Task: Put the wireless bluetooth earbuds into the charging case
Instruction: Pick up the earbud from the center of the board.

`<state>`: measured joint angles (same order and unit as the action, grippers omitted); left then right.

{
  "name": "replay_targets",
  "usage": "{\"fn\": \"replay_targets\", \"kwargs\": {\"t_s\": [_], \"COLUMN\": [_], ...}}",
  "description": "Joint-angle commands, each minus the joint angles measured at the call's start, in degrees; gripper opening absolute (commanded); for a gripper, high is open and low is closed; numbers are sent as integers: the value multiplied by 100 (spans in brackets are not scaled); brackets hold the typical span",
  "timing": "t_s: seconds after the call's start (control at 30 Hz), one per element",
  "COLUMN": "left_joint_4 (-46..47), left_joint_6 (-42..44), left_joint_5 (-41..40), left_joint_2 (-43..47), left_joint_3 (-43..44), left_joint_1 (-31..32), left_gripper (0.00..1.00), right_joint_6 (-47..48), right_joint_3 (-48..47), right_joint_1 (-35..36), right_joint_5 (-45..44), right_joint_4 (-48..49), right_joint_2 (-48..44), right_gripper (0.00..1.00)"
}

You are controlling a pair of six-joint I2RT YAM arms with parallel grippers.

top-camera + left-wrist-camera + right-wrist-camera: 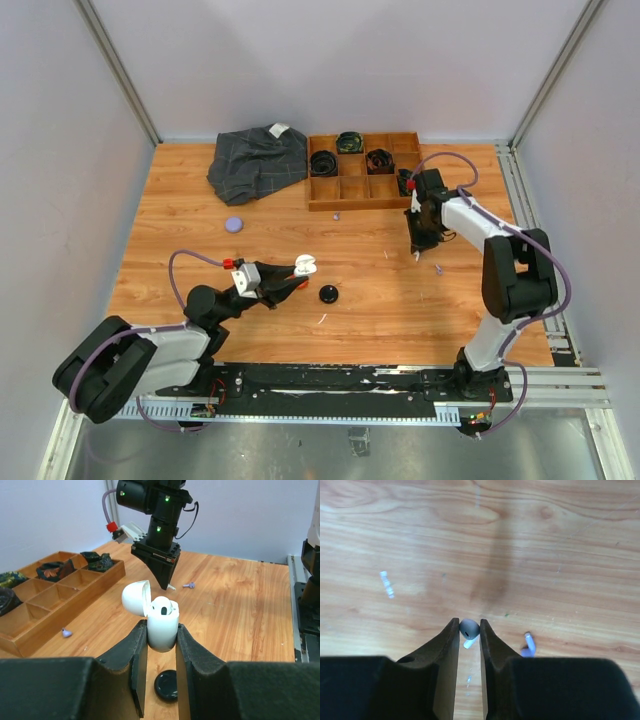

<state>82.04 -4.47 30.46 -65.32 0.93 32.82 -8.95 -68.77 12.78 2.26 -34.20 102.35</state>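
My left gripper is shut on a white charging case and holds it upright above the table, with its lid flipped open to the left. A dark socket shows in the case top. My right gripper is shut on a white earbud, with the stem pointing down, just above the wood. In the left wrist view that gripper hangs behind the case. A purple earbud lies on the table beside the right fingers. It also shows in the top view.
A black puck lies below the case. A purple puck and another purple earbud lie further back. A wooden compartment tray with black coiled belts and a grey cloth sit at the far edge.
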Motion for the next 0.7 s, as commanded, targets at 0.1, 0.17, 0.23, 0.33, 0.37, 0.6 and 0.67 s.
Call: {"fn": "replay_targets", "kwargs": {"t_s": [0.1,0.17,0.23,0.33,0.37,0.6,0.67], "left_joint_4": [471,479,484,524,569,1171,1337], "left_joint_6": [0,31,49,84,80,-162,-257], "left_joint_5": [-150,-195,-231,-260,-279,-243,-167], "left_joint_2": [327,398,457,460,445,136,15], "left_joint_3": [-84,-71,-39,48,74,230,291], "left_joint_1": [32,32,32,32,34,34,32], "left_gripper": [0,0,0,0,0,0,0], "right_joint_6": [8,71,94,116,137,113,80], "right_joint_3": [191,259,306,365,388,823,979], "right_joint_1": [766,974,1157,1359,1432,1817,1933], "right_joint_5": [69,78,100,271,318,1050,1249], "right_joint_4": [608,787,943,1179,1265,2139,2424], "right_joint_2": [-1269,-1596,-1966,-2389,-2522,-3390,-3677], "right_gripper": [18,18,18,18,17,17,18]}}
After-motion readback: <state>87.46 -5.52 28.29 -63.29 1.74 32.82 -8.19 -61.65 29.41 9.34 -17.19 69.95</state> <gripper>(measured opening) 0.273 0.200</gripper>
